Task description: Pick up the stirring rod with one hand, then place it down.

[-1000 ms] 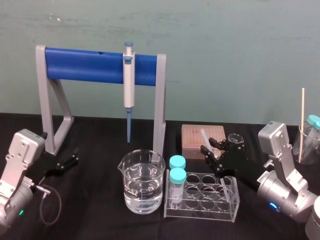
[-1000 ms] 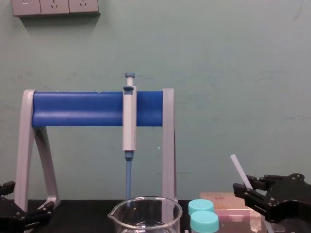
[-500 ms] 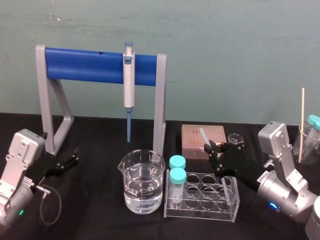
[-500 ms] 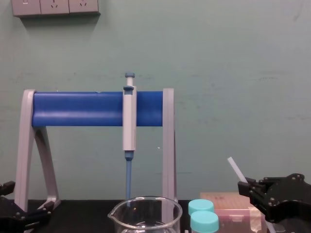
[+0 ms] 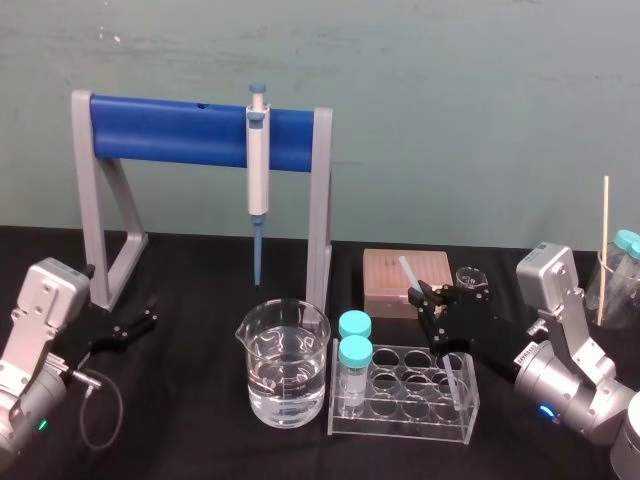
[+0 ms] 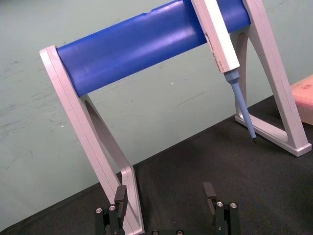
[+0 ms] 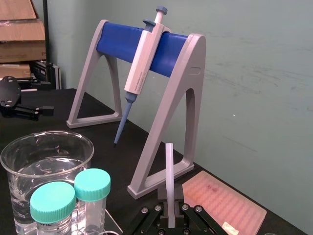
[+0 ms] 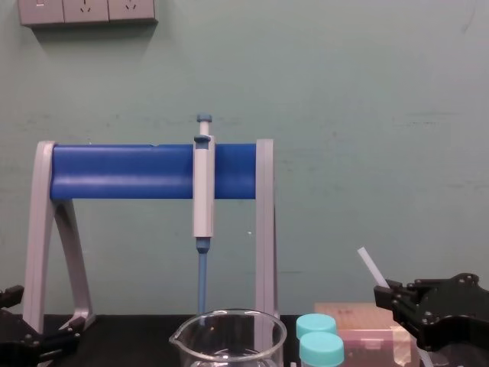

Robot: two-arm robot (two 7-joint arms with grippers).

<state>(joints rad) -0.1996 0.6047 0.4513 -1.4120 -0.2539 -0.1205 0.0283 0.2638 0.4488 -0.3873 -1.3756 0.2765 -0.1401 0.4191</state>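
One stirring rod (image 5: 408, 270) clamped in right tool (image 5: 421, 297); left tool (image 5: 147, 313) idle.

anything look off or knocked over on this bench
Nothing spilled or toppled. The stirring rod slants, clamped in the right gripper by the tube rack; pipette hangs straight, beaker upright. The left gripper rests open.

Long thin translucent rod (image 5: 408, 272) was whitish; angular jointed right gripper (image 5: 421, 297) black; stand crossbar (image 5: 170, 132) blue, legs (image 5: 320, 200) grey; vial caps (image 5: 354, 323) teal.
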